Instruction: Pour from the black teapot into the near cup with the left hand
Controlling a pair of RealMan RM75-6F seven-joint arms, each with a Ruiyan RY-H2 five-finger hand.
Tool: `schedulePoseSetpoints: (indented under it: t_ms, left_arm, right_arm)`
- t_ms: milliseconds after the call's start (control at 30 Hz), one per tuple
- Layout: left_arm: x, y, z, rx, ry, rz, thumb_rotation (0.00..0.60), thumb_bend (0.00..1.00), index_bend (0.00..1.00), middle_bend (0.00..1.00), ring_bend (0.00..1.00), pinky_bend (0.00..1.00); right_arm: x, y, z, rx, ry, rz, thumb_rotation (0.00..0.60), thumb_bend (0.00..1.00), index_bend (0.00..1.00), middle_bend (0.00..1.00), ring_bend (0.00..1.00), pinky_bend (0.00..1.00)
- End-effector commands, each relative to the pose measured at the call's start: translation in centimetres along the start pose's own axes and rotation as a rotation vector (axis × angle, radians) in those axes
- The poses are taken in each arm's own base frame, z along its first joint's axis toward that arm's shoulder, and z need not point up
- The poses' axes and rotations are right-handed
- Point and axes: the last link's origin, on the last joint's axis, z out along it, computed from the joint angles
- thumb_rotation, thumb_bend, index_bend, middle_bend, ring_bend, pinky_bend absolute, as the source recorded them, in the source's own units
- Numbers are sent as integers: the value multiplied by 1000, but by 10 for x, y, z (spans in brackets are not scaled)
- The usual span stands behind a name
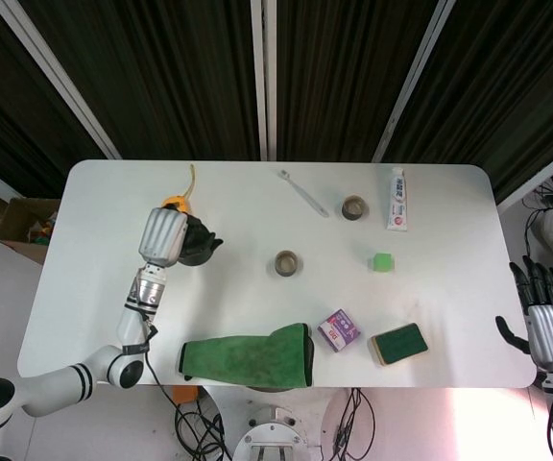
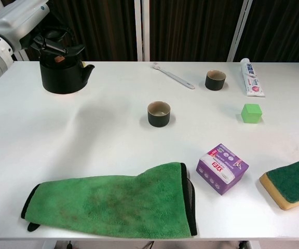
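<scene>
Your left hand [image 2: 22,18] has its fingers closed on the top handle of the round black metal teapot [image 2: 62,75], which hangs just beneath it with the spout pointing right. Carry it level to the right and toward you, keeping the spout leading, until it sits above the dark glazed near cup [image 2: 159,113], then tip slowly. Your right hand [image 1: 551,327] idles off the table's far right edge, fingers extended and empty.
</scene>
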Motion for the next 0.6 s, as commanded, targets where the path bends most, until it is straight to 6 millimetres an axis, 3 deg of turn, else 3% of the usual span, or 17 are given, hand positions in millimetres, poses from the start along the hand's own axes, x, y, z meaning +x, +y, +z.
schedulePoseSetpoints:
  t_ms: [33,267,600]
  left_arm:
    - [0,2,-1,-5,-3,2,546,284,1000,1000,1000,593]
    - [-6,11,0,-21,-25,3,558,284,1000,1000,1000,593]
    - [-22,33,2,-68,-60,0,586,284,1000,1000,1000,593]
  right_arm:
    - [10,-3,2,14,37,8,600,242,0,0,0,0]
    - [35,-11,9,39,118,31,600,242,0,0,0,0]
    - [45,-13,15,44,144,51,600,242,0,0,0,0]
